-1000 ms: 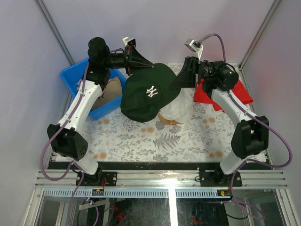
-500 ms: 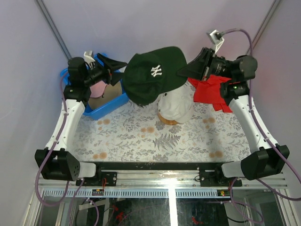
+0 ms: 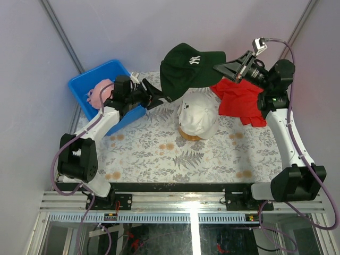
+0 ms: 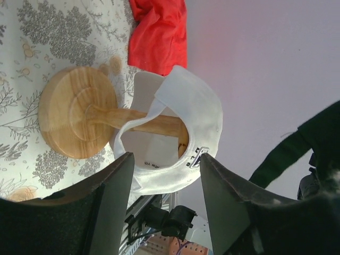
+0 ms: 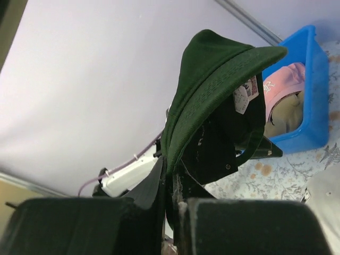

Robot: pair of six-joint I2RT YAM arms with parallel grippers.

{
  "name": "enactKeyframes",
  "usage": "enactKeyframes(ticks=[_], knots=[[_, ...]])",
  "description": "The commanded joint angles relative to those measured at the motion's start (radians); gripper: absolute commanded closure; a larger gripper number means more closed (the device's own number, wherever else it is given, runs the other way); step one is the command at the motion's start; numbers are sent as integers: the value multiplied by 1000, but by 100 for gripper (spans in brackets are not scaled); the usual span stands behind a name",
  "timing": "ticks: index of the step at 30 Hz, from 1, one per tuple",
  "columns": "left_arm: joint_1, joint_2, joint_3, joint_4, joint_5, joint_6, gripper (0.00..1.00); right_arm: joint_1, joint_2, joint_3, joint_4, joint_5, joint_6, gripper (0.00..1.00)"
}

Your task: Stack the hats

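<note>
The dark green hat [image 3: 189, 66] hangs in the air above and behind the white hat [image 3: 197, 118], which sits on the wooden stand [image 4: 74, 117]. My right gripper [image 3: 222, 67] is shut on the green hat's brim [image 5: 212, 90], and the right wrist view shows the brim pinched between the fingers of that gripper [image 5: 172, 183]. My left gripper [image 3: 158, 94] is open and empty, low between the bin and the stand; in its wrist view the same gripper [image 4: 166, 159] faces the white hat [image 4: 186, 111]. A pink hat [image 3: 102, 87] and a tan hat [image 5: 284, 114] lie in the blue bin [image 3: 85, 81].
A red cloth [image 3: 241, 101] lies crumpled at the back right, under my right arm. The blue bin [image 5: 314, 69] stands at the back left against the wall. Grey walls close in the back and both sides of the patterned table [image 3: 175, 154].
My left gripper opened, let go of the green hat and dropped back toward the bin. My right gripper carried the green hat back and a little to the right, off the white hat.
</note>
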Motion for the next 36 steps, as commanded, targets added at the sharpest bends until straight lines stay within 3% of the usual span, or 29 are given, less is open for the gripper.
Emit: enactKeyframes(ticks=[1, 8, 13, 21, 25, 29, 33, 36], knots=[[7, 12, -52, 222, 29, -19, 46, -21, -107, -29, -8, 120, 146, 100], [7, 66, -46, 327, 64, -76, 44, -86, -208, -296, 283, 240, 647, 100], [19, 78, -47, 337, 87, -84, 42, -89, -220, -313, 351, 280, 804, 100], [31, 90, -84, 290, 135, -53, 42, -95, -237, -327, 310, 268, 779, 100], [30, 55, -65, 306, 146, -81, 42, -95, -245, -296, 187, 271, 651, 100], [31, 10, -47, 349, 147, -140, 40, -95, -200, -233, 189, 272, 569, 100], [35, 43, -41, 294, 142, -96, 37, -95, -170, -136, 38, 248, 406, 100], [38, 90, -50, 284, 144, -67, 42, -95, -163, -117, 2, 236, 364, 100]])
